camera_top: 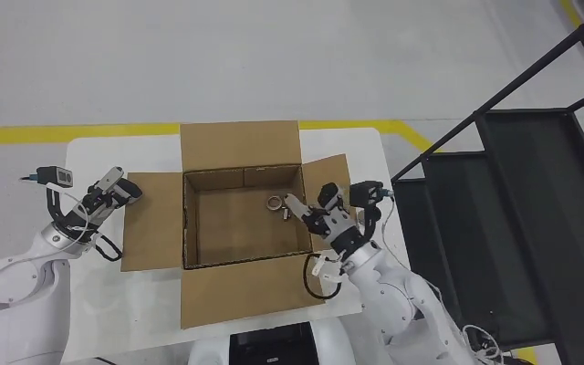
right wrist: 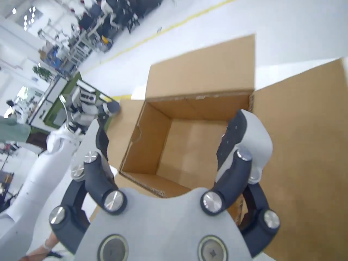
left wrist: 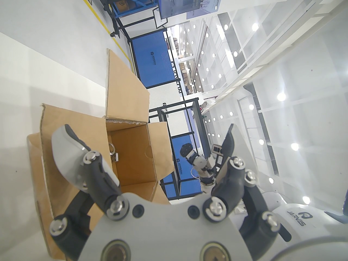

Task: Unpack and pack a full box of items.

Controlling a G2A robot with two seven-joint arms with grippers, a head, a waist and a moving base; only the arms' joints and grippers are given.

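Observation:
An open cardboard box [camera_top: 243, 219] stands mid-table with all its flaps folded outward. On its floor near the right wall lies a small metal ring with a lock-like piece [camera_top: 274, 203], and it appears again in the left wrist view [left wrist: 114, 154]. My right gripper [camera_top: 308, 208] hangs open over the box's right wall, with nothing between its fingers [right wrist: 242, 134] and the box interior [right wrist: 187, 148] below it. My left gripper [camera_top: 120, 188] is open and empty at the outer edge of the left flap [camera_top: 153, 224], facing the box [left wrist: 130, 148].
The box fills much of the white table [camera_top: 100, 151]. Black metal stairs [camera_top: 511, 182] stand close to the right of the table. A yellow floor line [camera_top: 91, 133] runs behind it. The far flap [camera_top: 241, 142] lies flat toward the back.

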